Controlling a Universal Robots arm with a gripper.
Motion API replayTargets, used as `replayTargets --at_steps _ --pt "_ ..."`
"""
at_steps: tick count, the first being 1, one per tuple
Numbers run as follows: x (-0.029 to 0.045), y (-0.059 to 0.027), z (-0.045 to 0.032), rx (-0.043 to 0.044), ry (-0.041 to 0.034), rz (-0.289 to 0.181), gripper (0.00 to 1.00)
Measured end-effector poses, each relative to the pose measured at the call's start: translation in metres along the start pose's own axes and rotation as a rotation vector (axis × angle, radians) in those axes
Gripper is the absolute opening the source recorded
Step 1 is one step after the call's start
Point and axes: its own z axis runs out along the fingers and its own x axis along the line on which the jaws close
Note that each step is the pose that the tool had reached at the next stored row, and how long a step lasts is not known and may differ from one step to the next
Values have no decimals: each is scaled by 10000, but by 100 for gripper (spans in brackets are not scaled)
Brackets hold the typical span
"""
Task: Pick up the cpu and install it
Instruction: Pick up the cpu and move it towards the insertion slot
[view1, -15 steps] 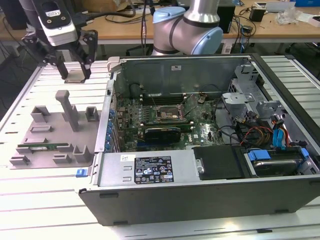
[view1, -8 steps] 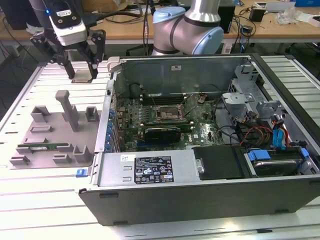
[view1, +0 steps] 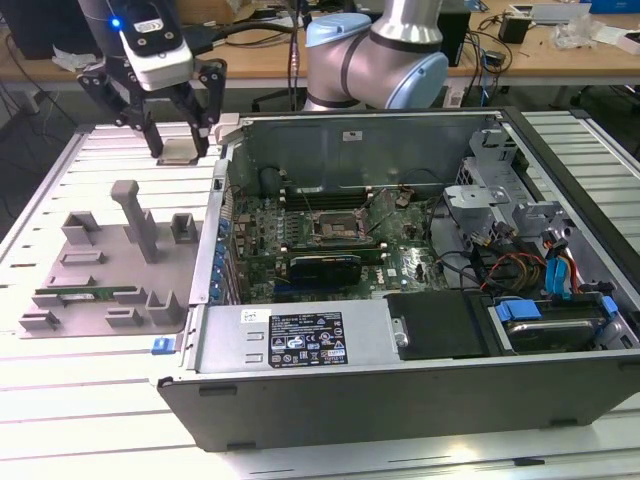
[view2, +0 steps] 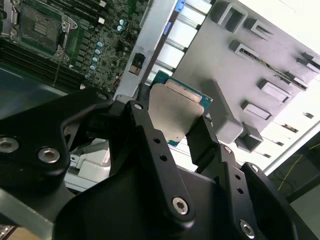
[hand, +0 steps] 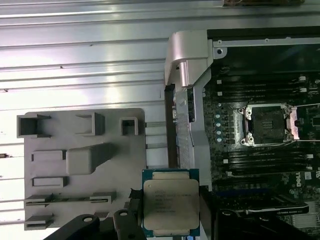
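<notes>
1. The cpu is off the table, clamped in the end effector with its silver-grey top facing both wrist cameras.
2. 2 black fingers press on opposite edges of the chip, so the end effector is narrowed onto it. In the second wrist view the cpu sits between those fingers, with its green rim showing.
3. The chip hangs above the strip of table between the grey fixture plate and the side wall of the open computer case, close to the plate's corner nearest the case.
4. The fixture plate lies flat on the table, toward the table edge at the exterior view's left. A long green memory stick rests in 1 of its slots.
5. The case takes up the middle of the table. Its motherboard is exposed, and the square socket frame is open with nothing seated in it, well apart from the chip.
</notes>
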Motion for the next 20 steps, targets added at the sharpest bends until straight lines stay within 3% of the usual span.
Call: replayTargets --at_steps 8,15,20 --pt "-189 12 6 -1 0 -1 54" --pt "-423 27 12 0 0 0 54" --pt "-735 46 21 0 0 -1 54"
